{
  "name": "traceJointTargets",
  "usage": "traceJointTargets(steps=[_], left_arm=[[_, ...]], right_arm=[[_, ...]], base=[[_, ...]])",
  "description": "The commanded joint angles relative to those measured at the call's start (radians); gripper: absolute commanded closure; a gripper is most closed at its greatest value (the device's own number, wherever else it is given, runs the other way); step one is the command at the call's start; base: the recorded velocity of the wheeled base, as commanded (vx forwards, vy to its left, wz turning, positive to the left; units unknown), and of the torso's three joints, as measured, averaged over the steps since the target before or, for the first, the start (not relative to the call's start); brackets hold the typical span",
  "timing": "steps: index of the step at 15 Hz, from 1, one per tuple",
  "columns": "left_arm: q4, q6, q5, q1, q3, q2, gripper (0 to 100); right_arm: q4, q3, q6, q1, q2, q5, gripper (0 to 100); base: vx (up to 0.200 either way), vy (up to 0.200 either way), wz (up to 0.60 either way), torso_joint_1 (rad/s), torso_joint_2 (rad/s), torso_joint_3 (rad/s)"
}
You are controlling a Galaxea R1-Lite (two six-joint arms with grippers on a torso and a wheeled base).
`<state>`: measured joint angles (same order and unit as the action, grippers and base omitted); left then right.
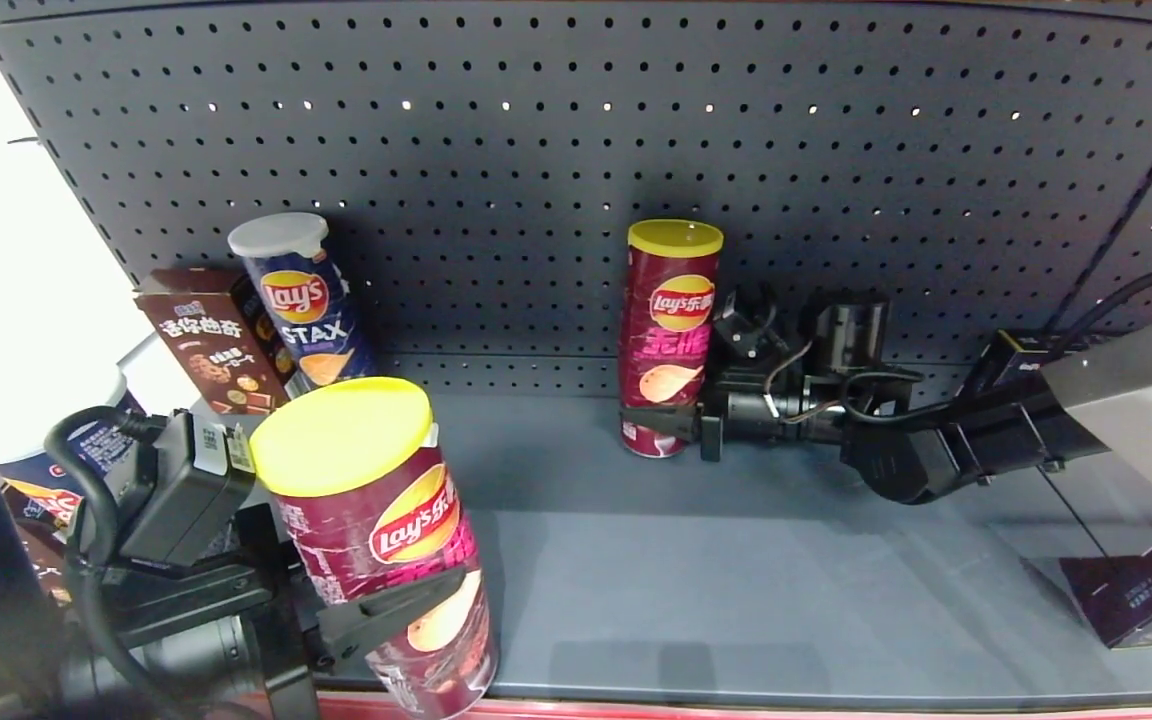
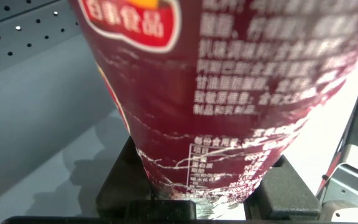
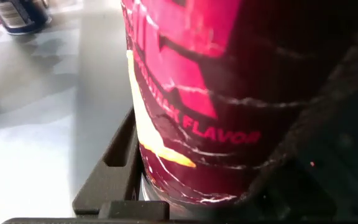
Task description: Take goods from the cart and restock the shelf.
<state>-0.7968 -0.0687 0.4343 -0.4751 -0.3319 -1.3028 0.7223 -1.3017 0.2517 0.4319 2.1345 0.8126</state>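
My left gripper (image 1: 388,602) is shut on a maroon chip can with a yellow lid (image 1: 376,520) at the shelf's front left edge. The can leans slightly, and its base is level with the front lip. In the left wrist view the can (image 2: 216,93) sits between the dark fingers (image 2: 122,186). My right gripper (image 1: 660,420) is shut low on a second maroon can (image 1: 671,330), which stands upright on the grey shelf (image 1: 736,580) near the pegboard back. The right wrist view has that can (image 3: 204,93) close up against one finger (image 3: 107,177).
A blue chip can with a white lid (image 1: 301,300) and a brown cookie box (image 1: 211,340) stand at the back left; the blue can (image 3: 14,14) is also in the right wrist view. A dark box (image 1: 1141,590) lies at the front right. Open shelf lies between the two maroon cans.
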Motion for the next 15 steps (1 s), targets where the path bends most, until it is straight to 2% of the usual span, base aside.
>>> traceJointTargets(steps=[1,3,6,9,10,13,15], left_arm=[[-0.001,0.0,0.001,0.0,-0.001,0.0,100],[-0.001,0.0,0.001,0.0,-0.001,0.002,100],[-0.002,0.0,0.0,0.001,0.002,0.014,100],[-0.002,0.0,0.0,0.001,0.002,0.016,100],[-0.002,0.0,-0.002,0.001,0.002,0.014,100],[-0.002,0.0,-0.002,0.001,0.005,0.014,100],[-0.002,-0.002,-0.002,0.001,0.008,0.014,100]], right_arm=[[0.005,0.079,0.0,0.021,-0.099,-0.029,100],[0.008,0.188,0.001,0.048,-0.185,-0.066,100],[0.042,0.326,-0.005,0.107,-0.297,-0.174,100],[0.057,0.348,-0.005,0.108,-0.304,-0.184,100],[0.233,0.568,-0.029,0.146,-0.349,-0.234,100],[0.408,0.722,-0.086,0.179,-0.338,-0.257,100],[0.454,0.791,-0.089,0.191,-0.334,-0.259,100]], base=[[0.0,0.0,0.0,0.0,0.0,0.0],[0.0,0.0,0.0,0.0,0.0,0.0],[0.0,0.0,0.0,0.0,0.0,0.0],[0.0,0.0,0.0,0.0,0.0,0.0],[0.0,0.0,0.0,0.0,0.0,0.0],[0.0,0.0,0.0,0.0,0.0,0.0],[0.0,0.0,0.0,0.0,0.0,0.0]])
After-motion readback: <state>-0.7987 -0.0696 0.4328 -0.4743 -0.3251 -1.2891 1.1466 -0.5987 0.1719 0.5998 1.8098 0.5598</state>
